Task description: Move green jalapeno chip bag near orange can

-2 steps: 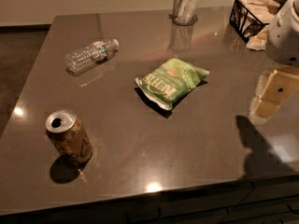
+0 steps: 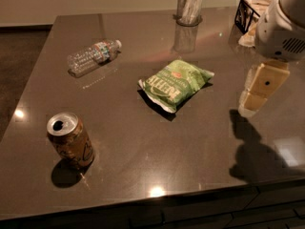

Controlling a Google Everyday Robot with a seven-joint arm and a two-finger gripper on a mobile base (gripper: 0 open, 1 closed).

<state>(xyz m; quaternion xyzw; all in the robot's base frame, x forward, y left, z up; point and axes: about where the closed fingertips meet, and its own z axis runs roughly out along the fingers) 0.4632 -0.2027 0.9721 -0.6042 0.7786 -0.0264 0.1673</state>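
Note:
The green jalapeno chip bag (image 2: 175, 84) lies flat near the middle of the dark table, light green with white lettering and a small red logo. The orange can (image 2: 70, 140) stands upright at the front left, silver top with a dark mouth hole, well apart from the bag. My gripper (image 2: 260, 88) hangs above the table at the right, beige below the white arm housing (image 2: 281, 25). It is to the right of the bag, apart from it, and holds nothing that I can see. Its shadow falls on the table in front of it.
A clear plastic water bottle (image 2: 93, 57) lies on its side at the back left. A glass cup holder (image 2: 189, 7) stands at the back centre. A black wire basket (image 2: 251, 13) sits at the back right. The table's front edge (image 2: 157, 202) runs close below the can.
My gripper and arm have moved a little to the left, toward the chip bag. The bag, can and bottle have not moved.

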